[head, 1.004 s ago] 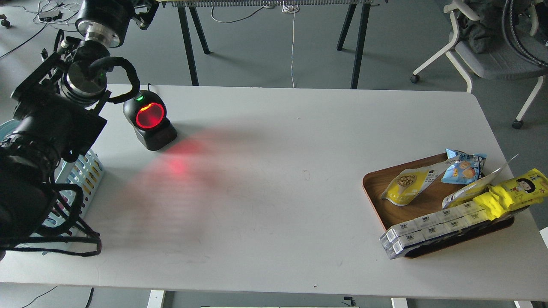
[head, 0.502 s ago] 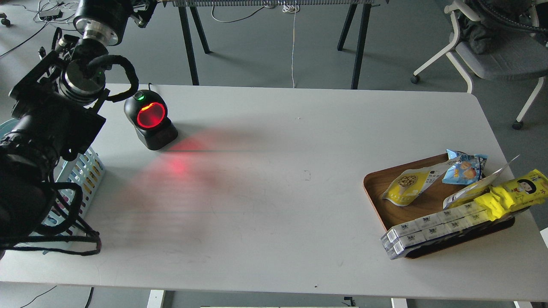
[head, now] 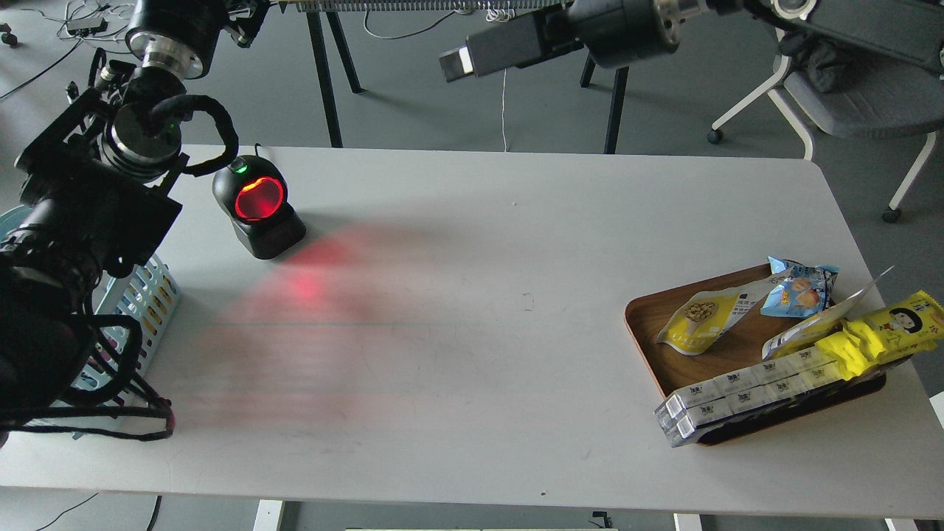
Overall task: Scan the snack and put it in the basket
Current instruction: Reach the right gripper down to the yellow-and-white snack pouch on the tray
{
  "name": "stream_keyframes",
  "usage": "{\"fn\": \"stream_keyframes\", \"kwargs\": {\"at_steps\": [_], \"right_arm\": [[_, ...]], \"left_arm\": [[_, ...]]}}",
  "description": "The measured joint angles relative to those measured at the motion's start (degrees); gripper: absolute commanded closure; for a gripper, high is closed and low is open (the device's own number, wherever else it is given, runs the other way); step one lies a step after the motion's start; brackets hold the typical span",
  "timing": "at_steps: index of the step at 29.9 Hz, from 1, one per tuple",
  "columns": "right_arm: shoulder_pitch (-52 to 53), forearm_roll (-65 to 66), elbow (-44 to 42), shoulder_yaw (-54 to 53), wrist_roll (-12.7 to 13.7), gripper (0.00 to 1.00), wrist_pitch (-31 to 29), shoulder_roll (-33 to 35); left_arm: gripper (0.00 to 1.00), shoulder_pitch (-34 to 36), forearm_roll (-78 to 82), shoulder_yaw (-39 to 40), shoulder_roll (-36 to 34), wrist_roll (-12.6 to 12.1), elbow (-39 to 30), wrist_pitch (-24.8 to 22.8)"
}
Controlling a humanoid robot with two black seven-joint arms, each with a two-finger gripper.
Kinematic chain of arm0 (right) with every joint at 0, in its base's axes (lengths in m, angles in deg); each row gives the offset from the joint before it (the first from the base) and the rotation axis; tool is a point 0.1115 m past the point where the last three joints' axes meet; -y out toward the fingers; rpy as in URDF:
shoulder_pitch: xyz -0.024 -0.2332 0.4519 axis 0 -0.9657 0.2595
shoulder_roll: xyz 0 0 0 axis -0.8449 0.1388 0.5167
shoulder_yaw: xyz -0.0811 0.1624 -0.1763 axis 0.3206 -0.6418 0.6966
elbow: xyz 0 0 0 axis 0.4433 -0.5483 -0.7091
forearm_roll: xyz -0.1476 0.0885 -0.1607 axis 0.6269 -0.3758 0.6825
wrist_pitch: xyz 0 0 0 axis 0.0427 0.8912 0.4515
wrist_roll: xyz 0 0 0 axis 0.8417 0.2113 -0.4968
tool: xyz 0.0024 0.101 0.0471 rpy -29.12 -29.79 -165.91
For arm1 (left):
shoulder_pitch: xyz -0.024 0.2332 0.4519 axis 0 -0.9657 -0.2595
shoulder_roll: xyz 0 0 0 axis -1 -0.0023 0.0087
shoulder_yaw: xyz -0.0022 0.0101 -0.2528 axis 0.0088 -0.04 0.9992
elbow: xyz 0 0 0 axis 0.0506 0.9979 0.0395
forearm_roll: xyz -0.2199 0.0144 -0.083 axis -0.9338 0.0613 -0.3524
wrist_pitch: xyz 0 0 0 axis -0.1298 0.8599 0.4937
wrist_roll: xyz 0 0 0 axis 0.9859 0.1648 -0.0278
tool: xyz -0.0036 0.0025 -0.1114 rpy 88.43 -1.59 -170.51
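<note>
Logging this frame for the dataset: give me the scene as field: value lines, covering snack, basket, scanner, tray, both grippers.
snack: yellow-and-white pouch, lying on the tray, not held
tray: brown wooden tray, right side of the white table, also holds other packets
basket: light blue, left table edge, mostly hidden behind the left arm
scanner: black, far left of table, window glowing red, red light cast on the tabletop
left gripper, out of view, finger state unreadable
right gripper, top centre, above the floor beyond the table, finger state unreadable
</note>
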State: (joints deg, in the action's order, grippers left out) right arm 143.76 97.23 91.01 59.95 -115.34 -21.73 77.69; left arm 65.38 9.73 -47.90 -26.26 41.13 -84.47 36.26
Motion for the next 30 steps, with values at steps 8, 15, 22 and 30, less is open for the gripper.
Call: {"fn": "stream_keyframes", "kwargs": {"at_steps": [8, 15, 22, 30], "right_arm": [[0.73, 14.9, 7.84, 7.02, -0.43, 0.01, 1.89, -1.01], [0.74, 29.46, 14.19, 14.52, -0.45, 0.02, 6.01, 2.03], [0.45, 41.52, 16.38, 20.86, -0.44, 0.02, 10.57, 8.03], [-0.93, 45.97, 19.24, 24.89, -0.43, 0.02, 11.89, 13.31]], "left_arm": [[0.0, -0.17, 0.0, -0.21, -0.04, 0.0, 0.0, 0.0], [0.0, -0.35, 0.0, -0.24, -0.07, 0.0, 0.0, 0.0], [0.0, -0.41, 0.0, -0.24, -0.15, 0.0, 0.01, 0.0], [0.0, -0.47, 0.0, -0.25, -0.02, 0.0, 0.02, 0.0]]}}
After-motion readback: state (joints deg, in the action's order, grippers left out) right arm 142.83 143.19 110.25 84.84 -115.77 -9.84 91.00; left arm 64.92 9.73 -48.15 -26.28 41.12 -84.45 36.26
